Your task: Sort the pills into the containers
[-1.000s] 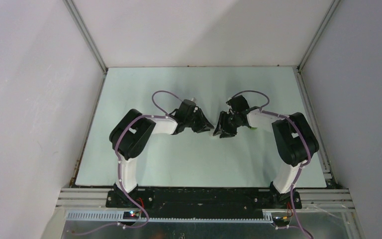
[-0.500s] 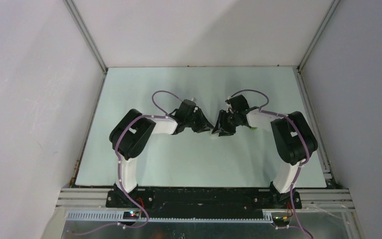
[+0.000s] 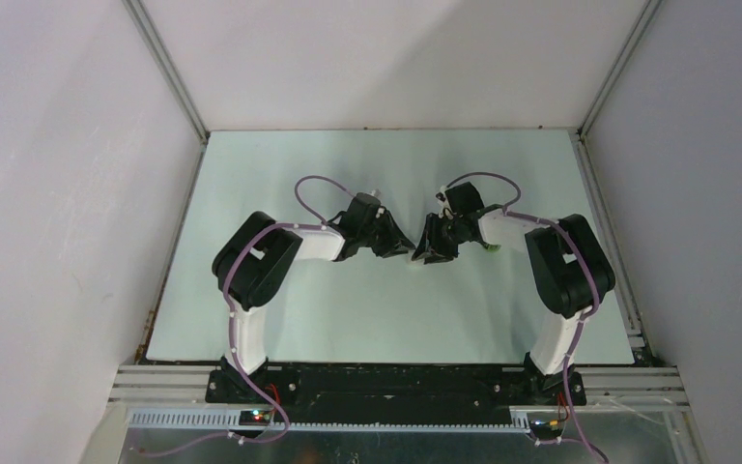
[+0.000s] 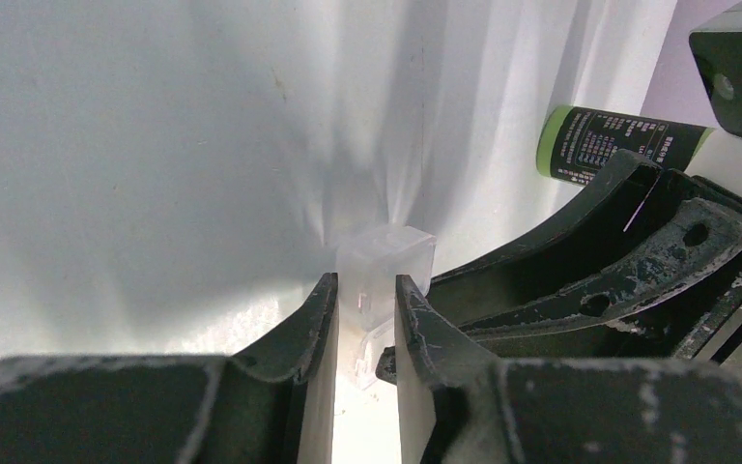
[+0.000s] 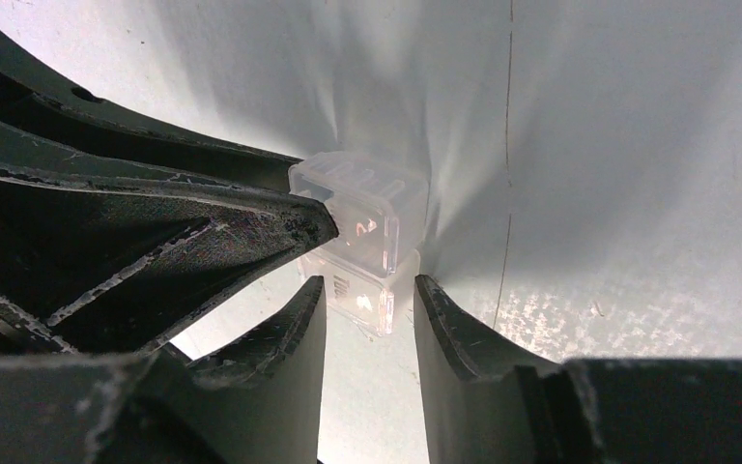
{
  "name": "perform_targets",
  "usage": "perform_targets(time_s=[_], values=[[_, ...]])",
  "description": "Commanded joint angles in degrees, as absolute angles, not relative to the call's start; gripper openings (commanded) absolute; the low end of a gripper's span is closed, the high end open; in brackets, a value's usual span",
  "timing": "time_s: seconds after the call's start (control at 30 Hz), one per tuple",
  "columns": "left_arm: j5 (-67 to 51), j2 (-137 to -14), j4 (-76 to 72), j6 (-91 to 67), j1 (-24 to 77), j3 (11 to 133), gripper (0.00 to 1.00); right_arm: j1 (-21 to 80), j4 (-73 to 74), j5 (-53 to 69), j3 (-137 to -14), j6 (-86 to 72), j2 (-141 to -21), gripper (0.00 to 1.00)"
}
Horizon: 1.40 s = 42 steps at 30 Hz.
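The left jaws stand narrow, and clear plastic fills the slit between their tips; they look to pinch one edge of the containers. The right jaws are wider. They straddle the compartment nearest them from the opposite side and are closed on it.

The containers sit on the bench directly between the two sets of jaws, which meet almost tip to tip there. The piece is a small clear box of two joined square compartments with frosted, ribbed walls. A faint pink mark shows on one wall, and I cannot tell whether it is print or a pellet. Whether the lids are up or down is also unclear.

Beyond the right jaws, a green bottle stands upright on the bench.

No pills can be made out, either in a compartment or loose. By my reading the sorting has not begun: the step in hand is steadying or opening the box, and every pill is left to place.
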<state>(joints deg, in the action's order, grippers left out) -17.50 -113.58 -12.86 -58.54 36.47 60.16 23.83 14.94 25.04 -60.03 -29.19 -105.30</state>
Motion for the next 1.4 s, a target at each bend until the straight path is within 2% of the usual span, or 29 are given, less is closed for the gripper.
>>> perform_targets(time_s=[0.0,0.17,0.3,0.43,0.67,0.8,0.87,1.0,1.07,1.37], values=[[-13.96,-115.05,-7.72,-58.4,36.65,58.64,0.19,25.25,18.67,14.22,-58.55,-27.45,-110.22,0.33],[-13.83,-114.72,-7.44,-58.0,36.62,58.71,0.17,25.39,18.1,13.13,-57.83,-28.53,-110.03,0.27],[-13.84,-114.12,-7.33,-57.21,36.65,58.9,0.17,25.28,17.88,13.41,-57.58,-28.4,-108.85,0.26],[-13.87,-112.93,-7.12,-56.47,36.69,59.57,0.21,25.13,17.45,15.77,-57.54,-28.69,-105.55,0.32],[-13.74,-108.73,-5.66,-54.52,36.16,64.11,0.3,24.78,22.26,17.83,-61.54,-28.78,-98.42,0.48],[-10.71,-105.55,-2.15,-50.14,35.85,67.27,0.43,24.58,26.9,15.47,-64.85,-28.44,-93.29,0.57],[-8.79,-103.68,0.57,-46.83,35.44,68.16,0.54,24.09,29.46,14.01,-66.14,-28.34,-90.62,0.62],[-6.14,-98.01,4.39,-41.16,33.93,66.38,0.88,22.21,35.42,9.58,-66.8,-27.57,-82.89,0.7],[-4.43,-93.77,5.56,-37.61,33.2,64.27,0.98,20.93,38.36,5.79,-66.86,-27.18,-78.04,0.73],[14.76,-70.02,24.21,-24.84,32.34,62.92,0.99,8.92,49.0,-12.65,-67.46,-25.34,-51.46,0.84]])
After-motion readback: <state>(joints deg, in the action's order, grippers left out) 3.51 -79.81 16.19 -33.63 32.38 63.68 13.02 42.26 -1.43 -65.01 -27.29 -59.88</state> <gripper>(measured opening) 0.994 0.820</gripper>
